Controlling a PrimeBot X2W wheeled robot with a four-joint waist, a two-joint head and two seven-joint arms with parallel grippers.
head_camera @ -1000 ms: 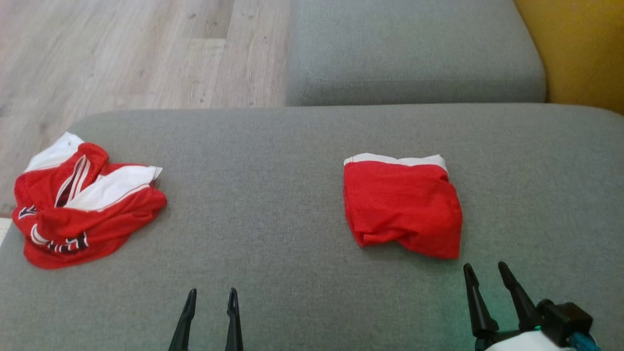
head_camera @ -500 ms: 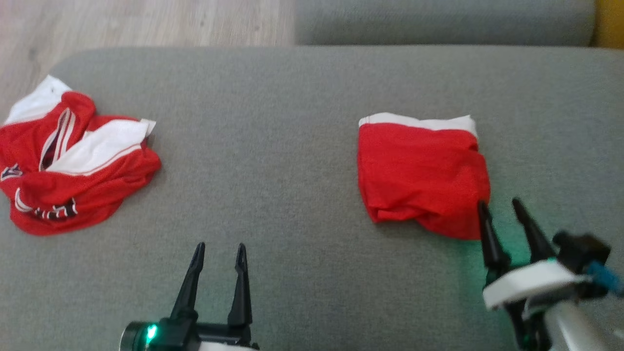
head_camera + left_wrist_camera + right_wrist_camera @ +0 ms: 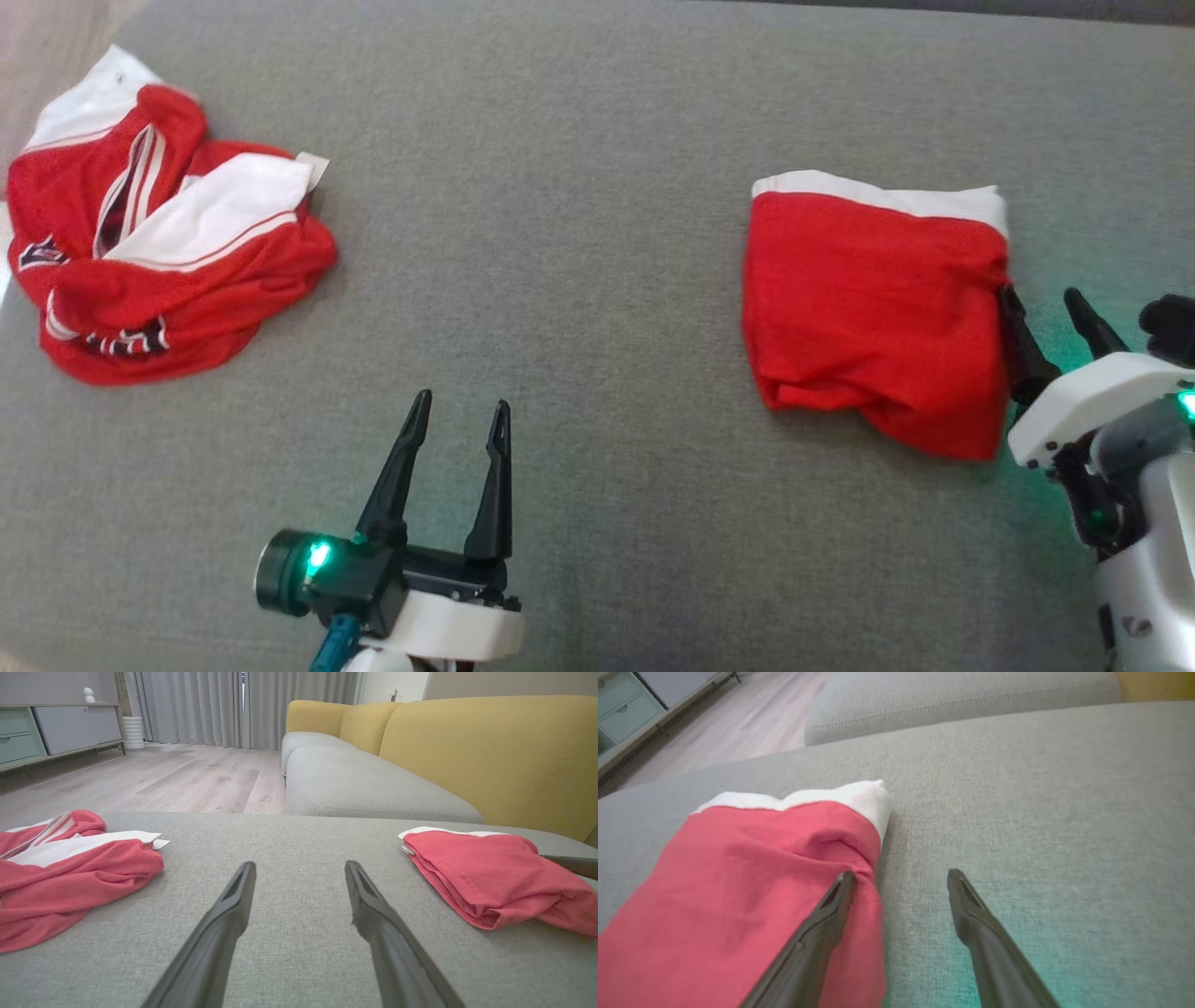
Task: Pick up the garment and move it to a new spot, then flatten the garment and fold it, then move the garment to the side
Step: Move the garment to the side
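1. Head view.
   - Observed folded garment (image 3: 868, 308), red with a white band along its far edge, at 3 o'clock of frame, lying on grey sofa seat (image 3: 579, 187).
   - Logged crumpled garment (image 3: 159, 252), red and white, at 10 o'clock, well apart from the first.
   - Found left gripper (image 3: 464, 399) at 6 o'clock, spread wide and holding nothing, above bare seat between the two garments.
   - Found right gripper (image 3: 1038, 293) at 4 o'clock, spread wide and holding nothing. Left finger at the folded garment's right edge, other finger over bare seat.

2. Left wrist view.
   - Confirmed wide spread of own fingers, with nothing but seat fabric between them.
   - Placed folded garment at 3 o'clock and crumpled garment at 9 o'clock.
   - Noted one dark fingertip of the right gripper just past the folded garment, also at 3 o'clock.
   - Recorded yellow backrest (image 3: 490, 751) at 1 o'clock, wooden floor (image 3: 163, 774) at 11 o'clock and grey curtains (image 3: 210, 709) at 12 o'clock.

3. Right wrist view.
   - Confirmed wide spread, nothing gripped.
   - Located folded garment at 9 o'clock, white band toward 11 o'clock.
   - Seen left fingertip overlapping the garment's edge. Unable to tell whether touching or just above.
   - Right finger over bare seat.
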